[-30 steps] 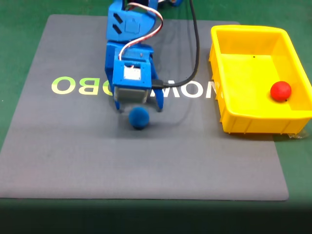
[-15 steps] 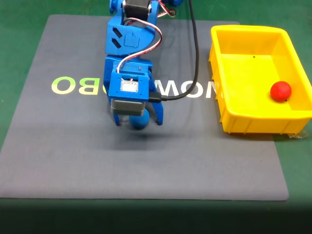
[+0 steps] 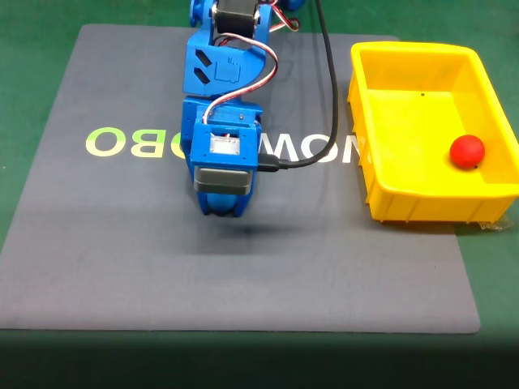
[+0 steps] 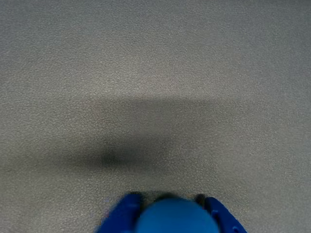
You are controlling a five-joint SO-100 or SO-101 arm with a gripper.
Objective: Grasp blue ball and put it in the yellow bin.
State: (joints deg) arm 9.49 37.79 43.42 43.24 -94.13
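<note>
The blue ball sits between my blue fingers at the bottom edge of the wrist view, a finger tight against each side. In the fixed view my gripper hangs over the middle of the grey mat, shut on the ball, which is mostly hidden under the wrist and camera block. A shadow lies on the mat below, so the ball looks lifted a little. The yellow bin stands at the right edge of the mat, well to the right of the gripper.
A red ball lies inside the bin near its right wall. The grey mat has yellow-white lettering under the arm. A black cable loops from the wrist toward the back. Green table surrounds the mat.
The gripper came down over the blue ball, which lay free on the mat, and its fingers closed around it. The ball is now hidden under the gripper in the fixed view.
</note>
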